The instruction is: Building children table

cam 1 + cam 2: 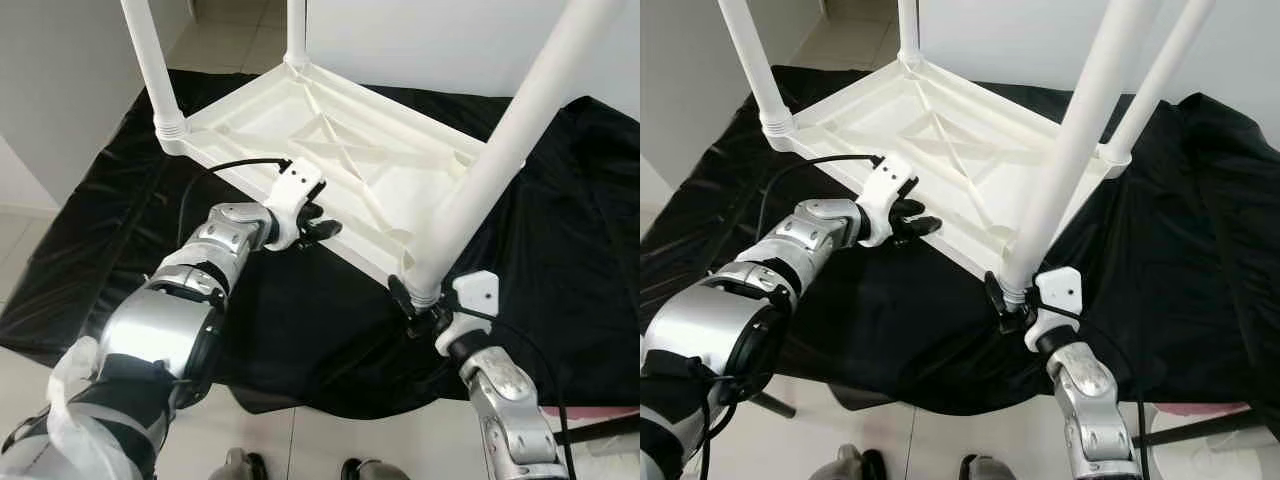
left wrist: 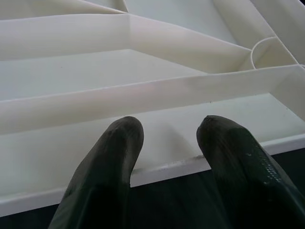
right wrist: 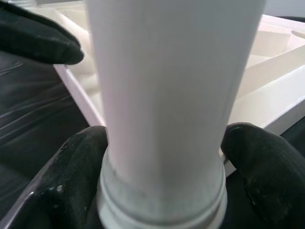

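A white plastic children's table (image 1: 345, 150) lies upside down on a black cloth, its legs pointing up. My left gripper (image 1: 318, 226) rests at the near-left rim (image 2: 157, 167), fingers (image 2: 114, 157) open and spread over the edge with nothing between them. My right gripper (image 1: 420, 305) is shut around the base of the near-right leg (image 1: 490, 170), just above its socket. In the right wrist view both black fingers (image 3: 71, 171) press against the sides of that leg (image 3: 167, 86).
Black cloth (image 1: 570, 230) covers a low surface; its front edge drops to a pale tiled floor (image 1: 20, 230). Other legs stand at far left (image 1: 150, 60), at the back (image 1: 296, 30) and far right (image 1: 1160, 70). White walls are behind and left. My feet (image 1: 240, 466) show below.
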Controlling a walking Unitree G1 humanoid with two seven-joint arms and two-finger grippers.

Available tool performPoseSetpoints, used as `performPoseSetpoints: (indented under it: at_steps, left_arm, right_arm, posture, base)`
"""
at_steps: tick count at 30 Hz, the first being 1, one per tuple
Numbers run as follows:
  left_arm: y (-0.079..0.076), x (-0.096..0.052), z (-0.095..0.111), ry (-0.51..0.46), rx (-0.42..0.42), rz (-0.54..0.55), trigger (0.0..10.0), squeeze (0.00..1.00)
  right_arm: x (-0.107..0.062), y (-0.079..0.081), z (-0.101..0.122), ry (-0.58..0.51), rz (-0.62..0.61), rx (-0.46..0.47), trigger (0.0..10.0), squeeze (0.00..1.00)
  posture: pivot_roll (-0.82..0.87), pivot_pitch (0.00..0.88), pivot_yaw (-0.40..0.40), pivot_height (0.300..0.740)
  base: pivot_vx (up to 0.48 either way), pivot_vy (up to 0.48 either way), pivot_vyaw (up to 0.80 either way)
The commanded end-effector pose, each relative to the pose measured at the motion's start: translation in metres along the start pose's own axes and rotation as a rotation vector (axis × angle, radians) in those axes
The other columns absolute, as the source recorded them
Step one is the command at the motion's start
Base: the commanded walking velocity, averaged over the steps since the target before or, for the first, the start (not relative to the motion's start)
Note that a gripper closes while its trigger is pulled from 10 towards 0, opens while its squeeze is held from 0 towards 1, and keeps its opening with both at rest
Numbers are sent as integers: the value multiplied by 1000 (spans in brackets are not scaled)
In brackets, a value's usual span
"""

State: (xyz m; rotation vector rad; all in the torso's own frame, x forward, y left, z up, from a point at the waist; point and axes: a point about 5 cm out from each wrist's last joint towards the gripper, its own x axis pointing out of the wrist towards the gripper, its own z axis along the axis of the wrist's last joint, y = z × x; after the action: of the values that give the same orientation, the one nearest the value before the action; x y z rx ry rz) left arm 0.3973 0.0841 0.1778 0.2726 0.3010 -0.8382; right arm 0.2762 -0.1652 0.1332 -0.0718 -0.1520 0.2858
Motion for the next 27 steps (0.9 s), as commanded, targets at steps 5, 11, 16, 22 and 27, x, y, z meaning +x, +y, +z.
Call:
performPoseSetpoints:
  at_steps: [5,11,16,22,27]
  left_arm:
    - [11,-21,-95,317,-143,352,10000,0]
    - [14,-30,-111,323,-218,381,10000,0]
    - [13,-33,-116,323,-244,388,10000,0]
    - [2,-38,-141,343,-363,354,10000,0]
    - [-6,-38,-147,373,-377,254,10000,0]
  right_arm:
    - [16,-9,0,-18,-27,-15,10000,0]
    - [32,-4,1,-36,-17,-6,10000,0]
    - [35,-4,1,-40,-13,-4,10000,0]
    - [41,4,-4,-50,9,-11,10000,0]
    - [35,4,-8,-48,-15,-17,10000,0]
  posture:
    - [-108,168,40,740]
    - [-69,165,44,740]
    - [-69,165,44,740]
    - [-43,145,41,740]
    - [-43,140,48,740]
  base:
    - [0,0,0]
    - [0,0,0]
    - [0,0,0]
    - [0,0,0]
    - [0,0,0]
